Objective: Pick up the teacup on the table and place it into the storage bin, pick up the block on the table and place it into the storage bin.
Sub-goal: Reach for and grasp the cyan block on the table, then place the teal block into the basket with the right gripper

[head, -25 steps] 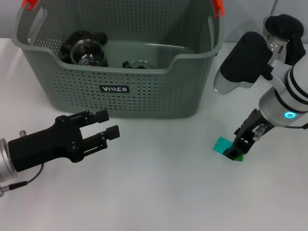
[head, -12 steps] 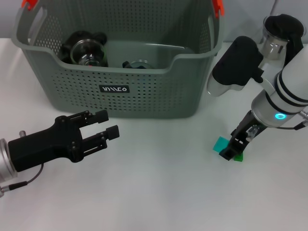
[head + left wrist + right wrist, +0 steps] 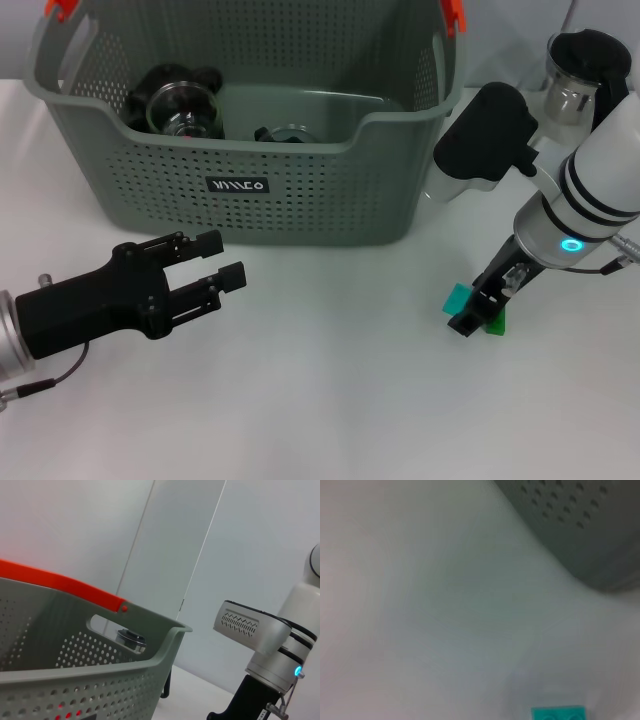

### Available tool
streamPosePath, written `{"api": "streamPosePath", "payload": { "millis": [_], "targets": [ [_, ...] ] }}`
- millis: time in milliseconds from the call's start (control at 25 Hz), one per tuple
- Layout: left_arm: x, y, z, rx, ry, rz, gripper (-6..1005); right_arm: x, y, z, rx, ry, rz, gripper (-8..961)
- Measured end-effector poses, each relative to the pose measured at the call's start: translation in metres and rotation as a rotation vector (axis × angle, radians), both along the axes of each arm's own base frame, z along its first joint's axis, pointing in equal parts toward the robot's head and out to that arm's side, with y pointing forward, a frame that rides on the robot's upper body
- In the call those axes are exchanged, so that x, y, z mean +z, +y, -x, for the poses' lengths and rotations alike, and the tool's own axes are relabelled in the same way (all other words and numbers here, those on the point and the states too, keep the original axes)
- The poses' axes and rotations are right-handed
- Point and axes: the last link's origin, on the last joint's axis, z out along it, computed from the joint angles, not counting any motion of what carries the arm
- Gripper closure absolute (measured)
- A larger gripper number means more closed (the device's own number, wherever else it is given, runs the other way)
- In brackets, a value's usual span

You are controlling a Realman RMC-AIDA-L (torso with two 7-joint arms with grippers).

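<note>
Since the earlier frame my right tool (image 3: pixel 470 318) has slid slightly left, fingers around the teal block (image 3: pixel 461 299) on the counter (image 3: pixel 330 400). The storage bin (image 3: pixel 240 185) holds glassware. Left tool (image 3: pixel 215 265) idles, over half open. Block remains unplaced.

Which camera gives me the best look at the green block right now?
The head view: the block lies on the white table right of the storage bin, with the right gripper down at it, partly covering it. The right wrist view catches only a cropped piece of the teal block. The left wrist view misses it.
</note>
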Motion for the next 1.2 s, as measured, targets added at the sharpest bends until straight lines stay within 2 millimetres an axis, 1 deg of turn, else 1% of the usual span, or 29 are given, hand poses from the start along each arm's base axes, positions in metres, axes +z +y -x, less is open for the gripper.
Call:
{"api": "streamPosePath", "payload": {
  "millis": [680, 920, 1120, 1200],
  "targets": [
    [0.0, 0.0, 0.0, 0.001, 0.0, 0.0, 420, -0.002, 0.002, -0.002, -0.006, -0.009, 0.003, 275],
    [0.0, 0.0, 0.001, 0.002, 0.001, 0.0, 420, -0.001, 0.002, -0.002, -0.013, -0.01, 0.002, 458],
    [0.0, 0.0, 0.001, 0.008, 0.005, -0.002, 420, 0.004, 0.002, -0.001, -0.027, 0.011, -0.013, 491],
    [0.0, 0.0, 0.002, 0.01, 0.005, -0.002, 420, 0.012, 0.002, 0.004, -0.024, 0.054, -0.028, 504]
  ]
}}
